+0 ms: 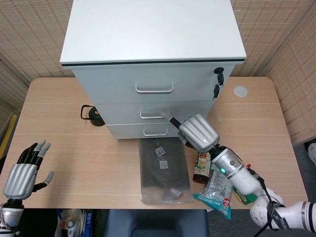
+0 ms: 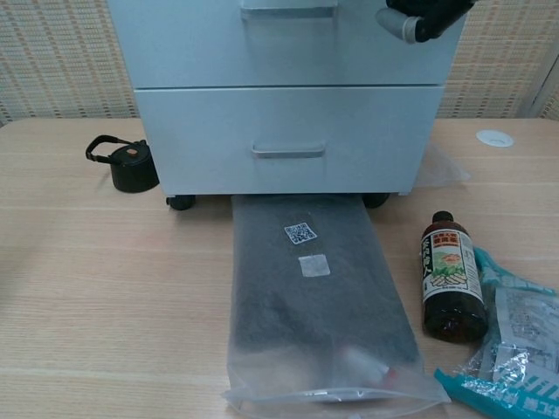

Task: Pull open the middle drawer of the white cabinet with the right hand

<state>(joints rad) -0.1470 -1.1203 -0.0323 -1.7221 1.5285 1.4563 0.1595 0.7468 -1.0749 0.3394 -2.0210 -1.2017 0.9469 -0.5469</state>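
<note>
Now the right hand [image 1: 198,131] reaches the middle drawer [image 1: 153,113] of the white cabinet [image 1: 153,54].
Whether its fingers grip the handle [image 1: 152,116] cannot be told; the left hand [image 1: 23,173] lies open, holding nothing.

Wooden table [image 1: 59,108] bears white cabinet [image 1: 153,74], grey bag [image 2: 314,305] (plastic-wrapped), brown bottle [image 2: 452,279], black pot [image 2: 131,168].

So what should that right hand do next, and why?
Probably hook its fingers behind the middle drawer's handle and grip it. The right hand is at the cabinet front with a fingertip near that handle's right end, but no grasp shows, and the drawer looks flush, not yet pulled. The left hand rests open, away.
</note>
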